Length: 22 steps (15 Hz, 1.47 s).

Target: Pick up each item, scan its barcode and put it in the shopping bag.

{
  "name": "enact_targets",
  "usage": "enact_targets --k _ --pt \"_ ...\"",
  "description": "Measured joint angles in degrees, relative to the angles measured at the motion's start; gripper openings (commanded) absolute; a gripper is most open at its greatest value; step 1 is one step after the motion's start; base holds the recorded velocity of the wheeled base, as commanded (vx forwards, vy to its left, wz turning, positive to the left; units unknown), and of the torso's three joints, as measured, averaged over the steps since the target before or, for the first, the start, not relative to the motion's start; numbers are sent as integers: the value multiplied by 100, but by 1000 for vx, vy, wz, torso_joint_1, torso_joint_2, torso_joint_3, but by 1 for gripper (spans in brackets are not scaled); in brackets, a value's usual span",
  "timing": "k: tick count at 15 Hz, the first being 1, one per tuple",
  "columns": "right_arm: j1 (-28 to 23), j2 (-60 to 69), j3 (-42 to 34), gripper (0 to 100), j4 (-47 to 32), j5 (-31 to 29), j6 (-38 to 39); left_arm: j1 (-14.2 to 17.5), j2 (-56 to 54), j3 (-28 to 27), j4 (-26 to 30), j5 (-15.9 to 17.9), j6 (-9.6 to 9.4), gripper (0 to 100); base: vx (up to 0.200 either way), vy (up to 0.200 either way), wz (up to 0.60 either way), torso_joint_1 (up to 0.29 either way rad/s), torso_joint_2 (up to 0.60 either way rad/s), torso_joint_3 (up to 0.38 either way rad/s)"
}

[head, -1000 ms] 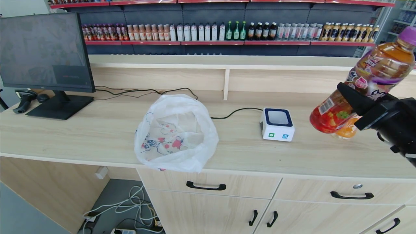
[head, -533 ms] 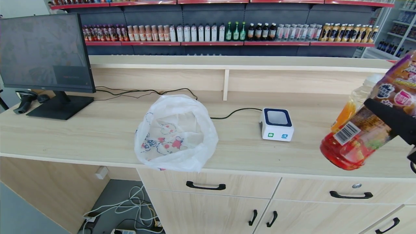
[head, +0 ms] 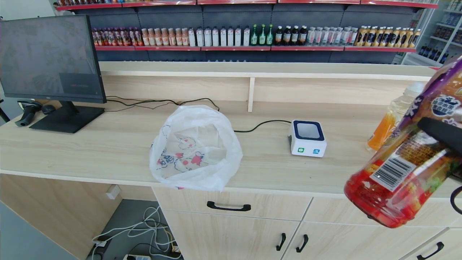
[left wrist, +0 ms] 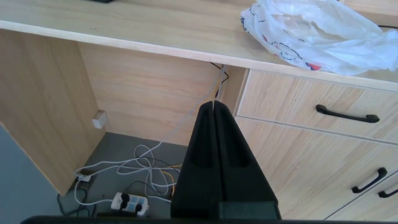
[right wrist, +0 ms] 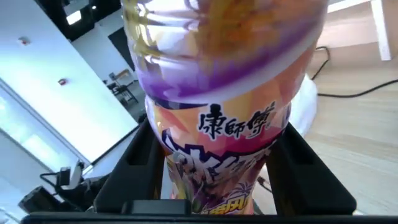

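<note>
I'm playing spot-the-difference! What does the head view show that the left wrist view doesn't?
Head view extras: the scanner, the monitor, the store shelves and the juice bottle held up at the robot's right. Left wrist view extras: the left claw, shut, in front of the cabinet. Shared: the shopping bag, the counter, drawer handles and floor cables.

Shop, likely convenience store: drink-stocked shelves [head: 252, 36], checkout counter [head: 90, 148], barcode scanner [head: 308, 138], monitor [head: 47, 57].

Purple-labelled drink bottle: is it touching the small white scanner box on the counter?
Apart. Head view: bare wooden counter shows between the purple-labelled drink bottle and the small white scanner box.
</note>
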<state>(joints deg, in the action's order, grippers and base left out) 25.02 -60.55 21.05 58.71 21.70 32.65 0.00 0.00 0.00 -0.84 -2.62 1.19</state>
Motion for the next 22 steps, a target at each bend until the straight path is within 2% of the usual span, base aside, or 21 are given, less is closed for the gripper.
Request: enact_targets --k 6,9,11,15,22 --pt "1551 -78 182 0 40 197 569 0 0 0 0 2 0 0 0 0 0 0 0 0" --pt "2355 -279 628 0 62 206 1062 0 0 0 -2 0 2 0 0 0 0 0 0 0" --pt "2498 -603 902 0 238 200 1180 0 0 0 -2 0 0 0 0 0 0 0 0 0" --pt "2537 -1359 1136 0 1224 195 1382 0 0 0 0 0 2 0 0 0 0 0 0 0" --pt "2452 -1712 1103 0 1262 194 1560 0 0 0 -2 0 0 0 0 0 0 0 0 0"
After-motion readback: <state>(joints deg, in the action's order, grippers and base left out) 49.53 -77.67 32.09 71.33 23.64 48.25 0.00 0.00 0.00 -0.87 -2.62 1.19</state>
